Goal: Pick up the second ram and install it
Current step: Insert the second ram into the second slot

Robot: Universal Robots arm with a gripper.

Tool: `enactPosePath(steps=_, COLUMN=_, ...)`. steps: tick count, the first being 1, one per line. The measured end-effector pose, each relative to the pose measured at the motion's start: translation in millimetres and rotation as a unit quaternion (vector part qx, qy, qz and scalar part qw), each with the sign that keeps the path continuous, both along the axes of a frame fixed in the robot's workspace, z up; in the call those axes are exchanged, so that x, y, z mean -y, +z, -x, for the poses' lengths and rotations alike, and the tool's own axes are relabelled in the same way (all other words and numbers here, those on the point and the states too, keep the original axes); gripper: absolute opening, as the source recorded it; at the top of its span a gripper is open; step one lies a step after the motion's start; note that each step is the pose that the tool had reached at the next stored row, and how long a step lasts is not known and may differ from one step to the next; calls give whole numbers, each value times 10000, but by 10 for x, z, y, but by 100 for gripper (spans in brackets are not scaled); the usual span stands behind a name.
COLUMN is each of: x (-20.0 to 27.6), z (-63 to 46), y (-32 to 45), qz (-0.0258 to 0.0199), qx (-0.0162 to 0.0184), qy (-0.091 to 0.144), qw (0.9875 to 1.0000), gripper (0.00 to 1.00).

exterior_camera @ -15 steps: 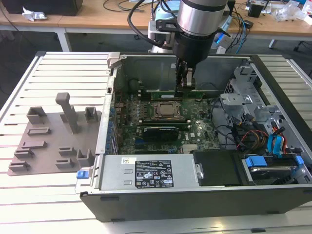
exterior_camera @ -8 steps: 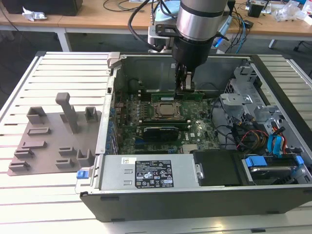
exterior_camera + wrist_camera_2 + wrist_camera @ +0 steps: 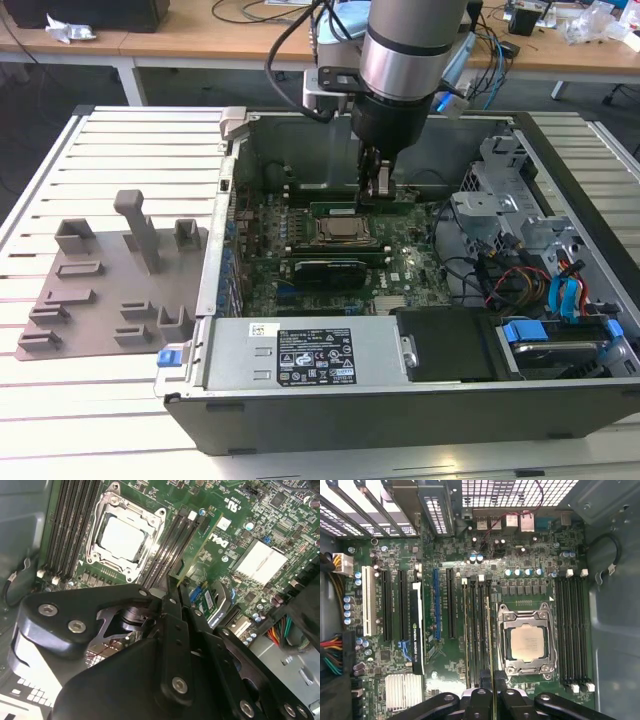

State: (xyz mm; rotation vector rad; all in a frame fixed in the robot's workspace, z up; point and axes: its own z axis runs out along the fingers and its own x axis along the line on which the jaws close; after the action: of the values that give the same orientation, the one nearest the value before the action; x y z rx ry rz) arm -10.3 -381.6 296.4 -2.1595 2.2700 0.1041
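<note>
My gripper (image 3: 378, 195) reaches down into the open computer case (image 3: 215, 250), shut on the second ram (image 3: 345, 209), a long thin green stick with dark chips. In both wrist views the ram (image 3: 490, 640) (image 3: 205, 540) shows edge-on, pinched between the two black fingers of the gripper (image 3: 491, 692) (image 3: 175, 582). It lies along the bank of black memory slots (image 3: 476, 630) right beside the CPU socket (image 3: 526, 642), on the side toward the black card (image 3: 417, 630). I cannot tell whether it touches a slot.
A grey plastic tray (image 3: 110, 290) with raised holders lies at the exterior view's left, outside the case. The power supply (image 3: 300, 355) fills the case's front. Drive cages and coloured cables (image 3: 540, 270) crowd the exterior view's right. More memory slots (image 3: 575, 630) flank the socket's other side.
</note>
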Motion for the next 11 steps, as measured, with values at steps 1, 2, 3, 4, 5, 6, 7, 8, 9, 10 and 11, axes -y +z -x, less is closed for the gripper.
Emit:
enactPosePath(steps=1, x=0, z=0, y=-13, qz=0, qx=0, qy=0, qw=10000, gripper=13)
enactPosePath(steps=2, x=0, z=0, y=-24, qz=0, qx=0, qy=0, qw=10000, gripper=13)
enactPosePath(steps=3, x=0, z=0, y=-35, qz=0, qx=0, qy=0, qw=10000, gripper=13)
enactPosePath(steps=4, x=0, z=0, y=-40, qz=0, qx=0, qy=0, qw=10000, gripper=13)
enactPosePath(steps=5, x=0, z=0, y=-51, qz=0, qx=0, qy=0, qw=10000, gripper=13)
enactPosePath(steps=6, x=0, z=0, y=-58, qz=0, qx=0, qy=0, qw=10000, gripper=13)
enactPosePath(steps=7, x=0, z=0, y=-64, qz=0, qx=0, qy=0, qw=10000, gripper=13)
enactPosePath(steps=8, x=0, z=0, y=-74, qz=0, qx=0, qy=1, qw=10000, gripper=13)
enactPosePath(steps=9, x=0, z=0, y=-82, qz=0, qx=0, qy=0, qw=10000, gripper=13)
enactPosePath(steps=10, x=0, z=0, y=-92, qz=0, qx=0, qy=0, qw=10000, gripper=13)
enactPosePath(steps=11, x=0, z=0, y=-99, qz=0, qx=0, qy=0, qw=10000, gripper=13)
